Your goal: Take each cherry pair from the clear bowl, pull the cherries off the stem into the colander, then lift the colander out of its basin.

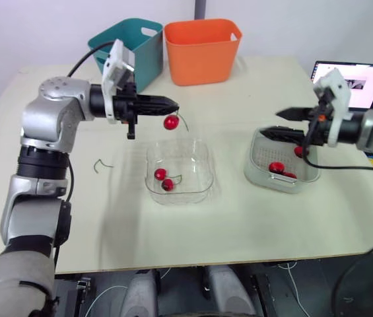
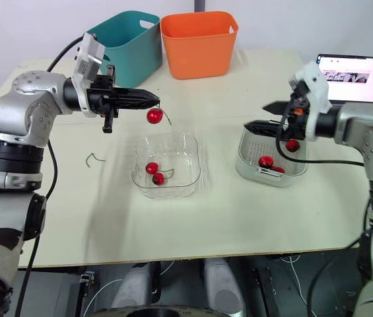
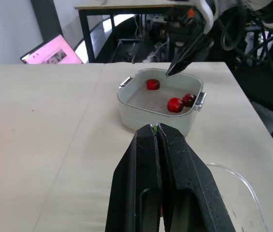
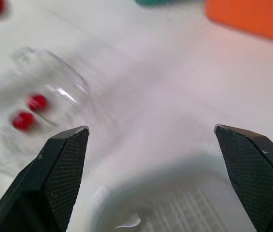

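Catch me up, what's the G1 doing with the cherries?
The left gripper is shut on a cherry stem with one cherry hanging from it, above the clear bowl, where one pair is left. The right gripper is open over the colander, which holds three cherries and sits in its basin. A loose stem lies on the table.

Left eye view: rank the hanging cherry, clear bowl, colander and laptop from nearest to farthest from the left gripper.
1. The hanging cherry, dangling by its stem right under the left gripper.
2. The clear bowl, mid-table, just past the cherry.
3. The colander, across the table on the robot's right.
4. The laptop, at the far right edge.
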